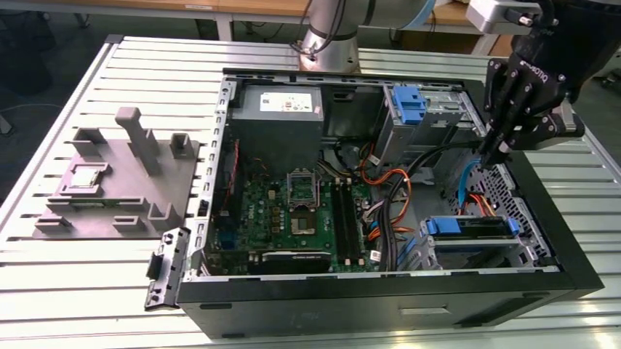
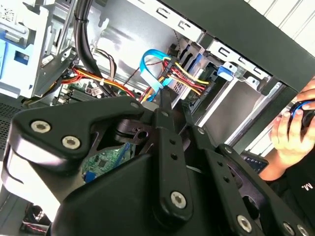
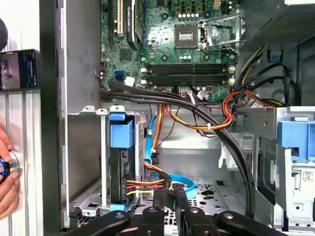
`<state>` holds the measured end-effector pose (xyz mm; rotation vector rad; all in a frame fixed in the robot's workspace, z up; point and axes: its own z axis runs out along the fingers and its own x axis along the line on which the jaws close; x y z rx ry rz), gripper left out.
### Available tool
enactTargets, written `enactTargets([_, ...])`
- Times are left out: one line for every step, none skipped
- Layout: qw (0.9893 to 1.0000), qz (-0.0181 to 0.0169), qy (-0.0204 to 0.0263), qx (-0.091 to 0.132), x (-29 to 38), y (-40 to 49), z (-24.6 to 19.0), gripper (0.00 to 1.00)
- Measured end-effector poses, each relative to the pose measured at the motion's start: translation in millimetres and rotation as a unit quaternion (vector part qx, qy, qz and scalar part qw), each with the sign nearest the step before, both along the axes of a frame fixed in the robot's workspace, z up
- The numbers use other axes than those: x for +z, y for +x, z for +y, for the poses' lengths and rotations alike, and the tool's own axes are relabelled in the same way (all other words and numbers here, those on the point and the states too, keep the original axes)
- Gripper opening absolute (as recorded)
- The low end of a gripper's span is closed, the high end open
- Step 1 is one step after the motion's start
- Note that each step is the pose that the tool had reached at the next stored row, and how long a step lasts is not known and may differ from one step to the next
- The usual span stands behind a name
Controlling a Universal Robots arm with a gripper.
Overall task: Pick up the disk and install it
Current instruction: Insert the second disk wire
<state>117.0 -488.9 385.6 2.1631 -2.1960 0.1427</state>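
End effector (image 1: 497, 154): fingers slightly open, holding nothing, above the open computer case (image 1: 572, 247).
Disk (image 1: 473, 228): seated in the case's drive bay, blue carrier showing, near the bench (image 1: 58, 291) front edge.
Stand (image 1: 116, 182): bench's exterior-view left.

A big table (image 1: 87, 291) made of pale metal strips with thin dark grooves fills most of the exterior view. Bright light shines on the strips and makes them look almost white. Past the table's far edge stands a brown wooden desk (image 1: 194, 7) with white legs. Under the desk the floor (image 1: 49, 43) is dark. At the far corner, on the exterior view's right, there is more brown wood (image 1: 446, 18).
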Motion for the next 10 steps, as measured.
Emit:
enactTargets([1.0, 0.0017, -0.0018, 0.0, -0.6, 0.2, 0.6, 0.24])
enactTargets([1.0, 0.0039, -0.003, 0.0, -1.4, 0.6, 1.5, 0.24])
enactTargets([1.0, 0.0063, -0.0038, 0.0, -2.2, 1.0, 2.7, 0.24])
enactTargets([1.0, 0.0091, -0.0039, 0.0, -3.2, 1.7, 4.0, 0.24])
enactTargets([0.9999, 0.0115, -0.0039, -0.001, -4.2, 2.4, 5.0, 0.24])
enactTargets([0.9999, 0.0129, -0.0039, -0.001, -5.3, 2.9, 5.8, 0.24])
enactTargets([0.9999, 0.0137, -0.0038, -0.002, -6.1, 3.3, 6.4, 0.24])
enactTargets([0.9999, 0.014, -0.0039, -0.003, -6.1, 3.5, 6.6, 0.24])
enactTargets([0.9999, 0.0142, -0.0039, -0.003, -6.0, 3.5, 6.6, 0.24])
enactTargets([0.9999, 0.0143, -0.0041, -0.003, -5.5, 3.5, 6.7, 0.24])
